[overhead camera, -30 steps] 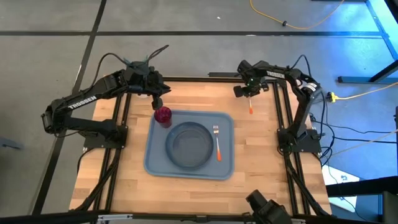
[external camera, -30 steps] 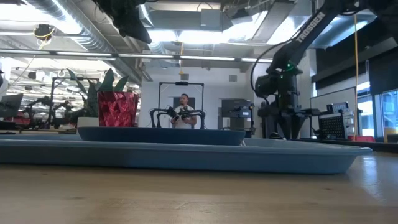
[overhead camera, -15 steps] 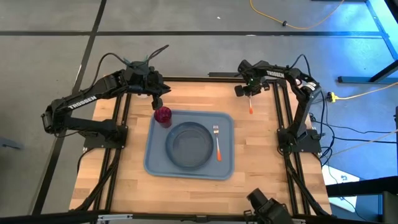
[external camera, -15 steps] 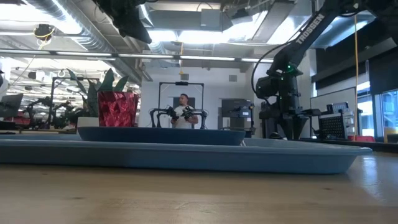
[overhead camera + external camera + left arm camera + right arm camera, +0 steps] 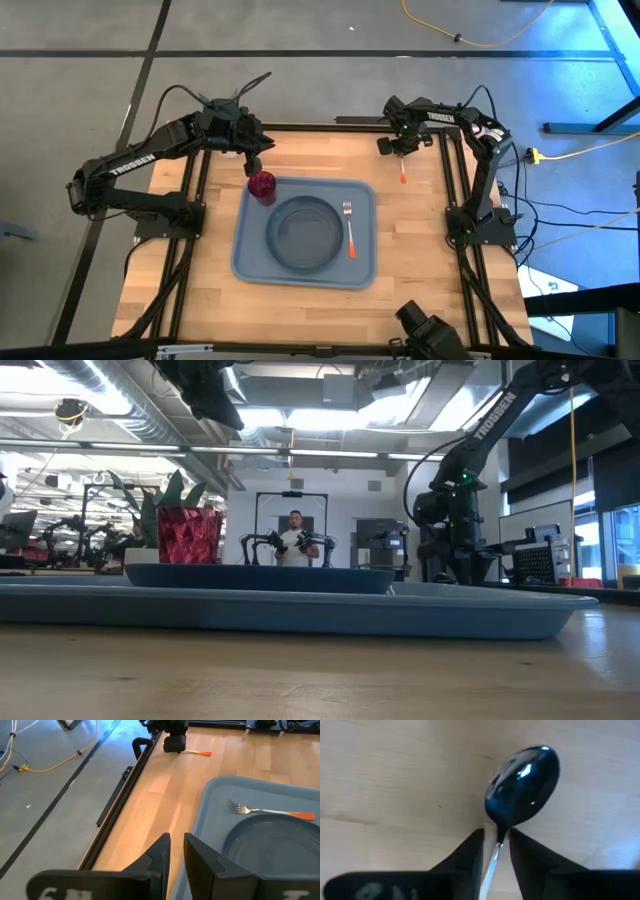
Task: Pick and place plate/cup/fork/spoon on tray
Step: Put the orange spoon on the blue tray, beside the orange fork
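from above, the tray (image 5: 305, 235) lies at the centre of the wooden surface (image 5: 420, 230), with the plate (image 5: 302, 233) sitting in its middle. the fork (image 5: 349, 226) lies on the tray at the plate's three o'clock side, tines toward twelve. the cup (image 5: 262, 186) stands on the tray's corner at about ten o'clock from the plate. the left pincer (image 5: 253, 163) hovers just beyond the cup, toward twelve o'clock. the right pincer (image 5: 401, 150) is at the surface's far edge, near one o'clock from the tray, over the bowl end of the spoon (image 5: 402, 172), whose orange handle points toward six o'clock, off the tray on bare wood. at table height, the tray (image 5: 300, 610) spans the foreground with the plate (image 5: 260, 577) on it and the cup (image 5: 188, 534) standing at nine o'clock; the right arm comes down at three o'clock, and a person (image 5: 297, 540) stands in the room far behind. in the left wrist view, the left pincer (image 5: 176, 851) has its fingers pressed nearly together, holding nothing, with the tray (image 5: 210, 805), plate (image 5: 275, 850) and fork (image 5: 270, 811) beyond it and the spoon (image 5: 197, 753) farther off. in the right wrist view, the right pincer (image 5: 496, 840) straddles the neck of the spoon (image 5: 522, 782) with a narrow spread; a slim gap shows on each side, so no pinch is seen.
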